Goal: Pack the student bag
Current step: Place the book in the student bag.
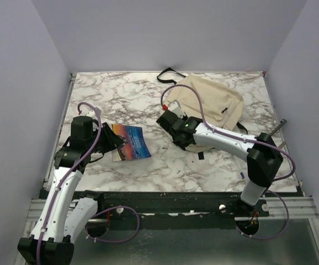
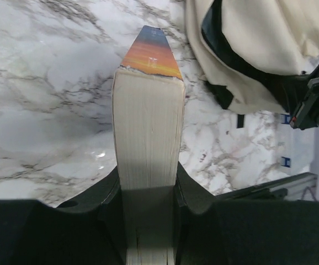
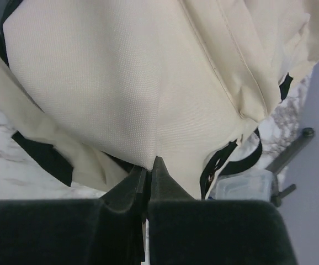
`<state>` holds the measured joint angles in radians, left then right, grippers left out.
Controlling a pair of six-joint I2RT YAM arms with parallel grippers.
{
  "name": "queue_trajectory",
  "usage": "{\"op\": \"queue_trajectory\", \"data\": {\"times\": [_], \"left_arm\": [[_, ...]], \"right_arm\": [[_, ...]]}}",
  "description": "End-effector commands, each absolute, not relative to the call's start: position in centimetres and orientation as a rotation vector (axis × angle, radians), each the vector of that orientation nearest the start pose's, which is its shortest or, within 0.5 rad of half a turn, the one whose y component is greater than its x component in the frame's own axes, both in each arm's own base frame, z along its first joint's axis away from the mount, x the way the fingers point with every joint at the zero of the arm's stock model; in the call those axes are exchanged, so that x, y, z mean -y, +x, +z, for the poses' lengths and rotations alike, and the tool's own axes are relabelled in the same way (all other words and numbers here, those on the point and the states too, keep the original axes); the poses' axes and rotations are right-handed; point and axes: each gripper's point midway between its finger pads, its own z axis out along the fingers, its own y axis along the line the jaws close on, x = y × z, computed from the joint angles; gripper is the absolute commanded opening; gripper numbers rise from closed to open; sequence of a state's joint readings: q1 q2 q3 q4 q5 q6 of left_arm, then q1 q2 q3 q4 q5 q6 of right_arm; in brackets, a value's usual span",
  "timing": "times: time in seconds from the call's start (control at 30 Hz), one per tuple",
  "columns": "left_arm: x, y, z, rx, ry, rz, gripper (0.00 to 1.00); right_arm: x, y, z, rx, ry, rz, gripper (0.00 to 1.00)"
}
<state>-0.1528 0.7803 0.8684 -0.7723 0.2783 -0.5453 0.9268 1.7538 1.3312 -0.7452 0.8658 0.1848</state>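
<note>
The student bag (image 1: 212,102) is a cream-beige soft fabric backpack with black zipper trim. A black strap loop (image 1: 169,72) lies at its far end. It lies slumped on the far right part of the bench (image 1: 203,165), well apart from the book (image 1: 133,142) at the left. In the right wrist view its cloth (image 3: 121,83) fills most of the frame, finely woven and creased, with a stitched seam running down it and dark lining showing at the lower left.

The right gripper (image 1: 173,124) is at the bag's near left edge. Its jaws are closed, and a small fold of the cream cloth is pinched at the tips (image 3: 150,164). The left gripper (image 2: 148,185) clamps the book (image 2: 148,138) by its thickness, with the page edges facing the camera and a blue-and-orange cover beyond.

The bench is white marble pattern with grey veins. A metal rail runs along its near edge. Plain pale lilac-grey walls (image 1: 165,33) close it in on three sides.

The right arm hides the bag's near edge in the top view. A clear plastic box (image 3: 242,185) peeks out at the near right of the bench, mostly covered, and its contents cannot be made out. I cannot tell whether the book touches the bench.
</note>
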Motion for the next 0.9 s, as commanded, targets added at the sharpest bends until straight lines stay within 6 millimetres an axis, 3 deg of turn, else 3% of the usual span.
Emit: {"op": "queue_trajectory", "data": {"times": [0.0,0.1,0.2,0.47,0.87], "left_arm": [[15.1,23.2,25.8,-2.089,-0.234,-1.089,0.00],[16.4,23.7,27.1,-2.048,-0.265,-1.238,0.00],[17.4,24.3,28.1,-2.006,-0.316,-1.362,0.00],[18.9,26.3,26.9,-1.884,-0.560,-1.693,0.00],[21.1,30.3,27.2,-1.749,-0.633,-1.693,0.00]], "right_arm": [[-24.1,33.4,19.8,-2.206,-0.361,-0.108,0.01],[-24.6,34.1,21.9,-2.230,-0.275,0.223,0.01],[-25.2,34.0,23.5,-2.226,-0.202,0.448,0.01],[-27.8,32.3,26.7,-2.135,0.034,0.856,0.01],[-28.3,31.8,28.5,-2.108,0.070,0.949,0.01]]}}
